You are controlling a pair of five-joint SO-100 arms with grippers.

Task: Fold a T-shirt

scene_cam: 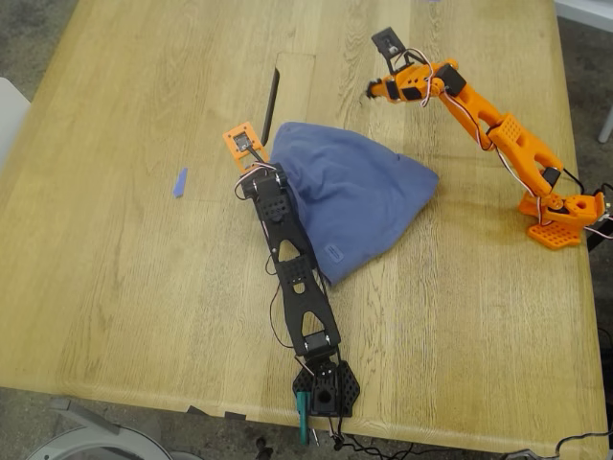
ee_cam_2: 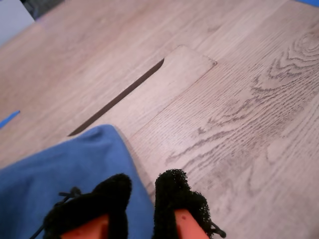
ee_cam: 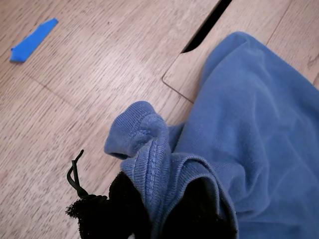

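The slate-blue T-shirt [scene_cam: 359,196] lies bunched in a rough triangle at the middle of the wooden table, a small outlined print showing near its lower edge. My first gripper [scene_cam: 271,178], on the black arm, sits at the shirt's edge on the exterior view's left, shut on a ribbed hem fold [ee_cam: 149,149] that rises between its black padded fingers [ee_cam: 119,204]. My second gripper [scene_cam: 372,92], on the orange arm, hangs above bare wood beyond the shirt's far corner [ee_cam_2: 75,164]. Its padded fingertips [ee_cam_2: 174,194] stand slightly apart with nothing between them.
A small blue tape scrap [scene_cam: 180,182] lies on the wood to the exterior view's left of the black arm. A dark slot [scene_cam: 271,96] beside an inset panel [scene_cam: 295,86] runs just beyond the shirt. The orange arm's base [scene_cam: 560,216] stands near the table edge at the exterior view's right.
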